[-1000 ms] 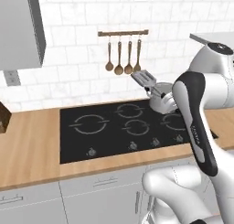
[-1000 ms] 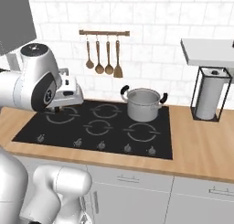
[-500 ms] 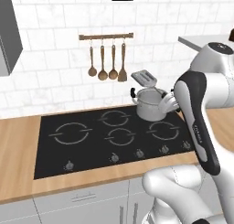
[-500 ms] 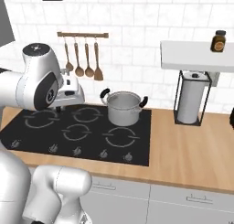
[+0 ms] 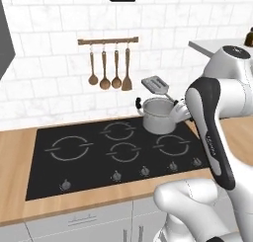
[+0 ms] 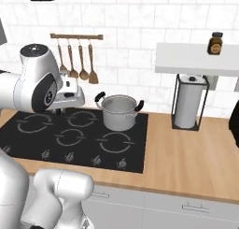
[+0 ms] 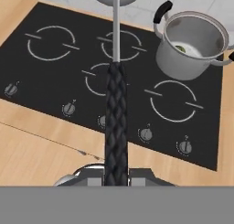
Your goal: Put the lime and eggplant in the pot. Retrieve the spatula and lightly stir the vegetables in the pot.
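On the rear right burner of the black cooktop [image 5: 99, 159] the pot [image 5: 159, 115] is seen, upright, its two black side handles pointing left and right. Something small and green is made out at its bottom in the hand view, against the far wall of the pot [image 7: 192, 45]; what else lies inside cannot be told.

The spatula [image 7: 116, 99] is clamped in the claw [image 7: 116, 175] by the lower end of its black handle, which runs straight up the middle of the hand view, crossing the front centre burner. Its thin metal neck continues to the grey blade at the top edge of that view. From the left base view, the slotted blade of the spatula [image 5: 155, 84] is seen raised above and just behind the pot, tilted, apart from the rim.

Behind the cooktop a wooden rail [image 5: 107, 40] is fixed to the white tiled wall, and brown wooden spoons and a wooden spatula [image 5: 126, 73] are hung from it, left of the pot. On the wooden counter [image 6: 186, 158] to the right, a paper towel roll in a black wire stand [image 6: 189, 102] is placed well apart from the pot [image 6: 119, 112]. A white shelf [image 6: 196, 60] is mounted above it, and a small dark jar [image 6: 215, 42] is set on that shelf. Five knobs are lined along the cooktop's front edge.
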You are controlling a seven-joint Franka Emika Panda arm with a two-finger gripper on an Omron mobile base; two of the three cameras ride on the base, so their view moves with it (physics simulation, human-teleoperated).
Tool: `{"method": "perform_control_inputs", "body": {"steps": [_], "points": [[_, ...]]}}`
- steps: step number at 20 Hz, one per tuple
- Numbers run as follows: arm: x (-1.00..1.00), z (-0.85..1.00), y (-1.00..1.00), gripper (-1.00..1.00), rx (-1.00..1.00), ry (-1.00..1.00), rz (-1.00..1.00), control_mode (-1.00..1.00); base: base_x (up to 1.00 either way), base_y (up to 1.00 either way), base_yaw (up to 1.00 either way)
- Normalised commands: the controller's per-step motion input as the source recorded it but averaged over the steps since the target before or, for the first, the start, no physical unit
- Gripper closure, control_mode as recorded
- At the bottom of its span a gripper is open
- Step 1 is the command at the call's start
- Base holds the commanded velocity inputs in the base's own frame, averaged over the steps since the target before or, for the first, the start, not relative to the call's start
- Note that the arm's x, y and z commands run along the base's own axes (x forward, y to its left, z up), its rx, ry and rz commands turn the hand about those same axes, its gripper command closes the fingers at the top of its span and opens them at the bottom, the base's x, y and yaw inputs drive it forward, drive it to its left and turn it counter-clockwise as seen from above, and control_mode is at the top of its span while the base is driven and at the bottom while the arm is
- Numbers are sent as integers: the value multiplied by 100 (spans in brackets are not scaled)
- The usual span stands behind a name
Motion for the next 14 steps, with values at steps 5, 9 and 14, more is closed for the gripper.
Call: {"method": "perform_control_inputs", "body": {"steps": [5,9,14], "points": [[0,0,0,100,0,0,0,100,41,-37,0],[0,0,0,100,0,0,0,100,65,0,0],[0,0,0,100,0,0,0,100,66,0,0]]}}
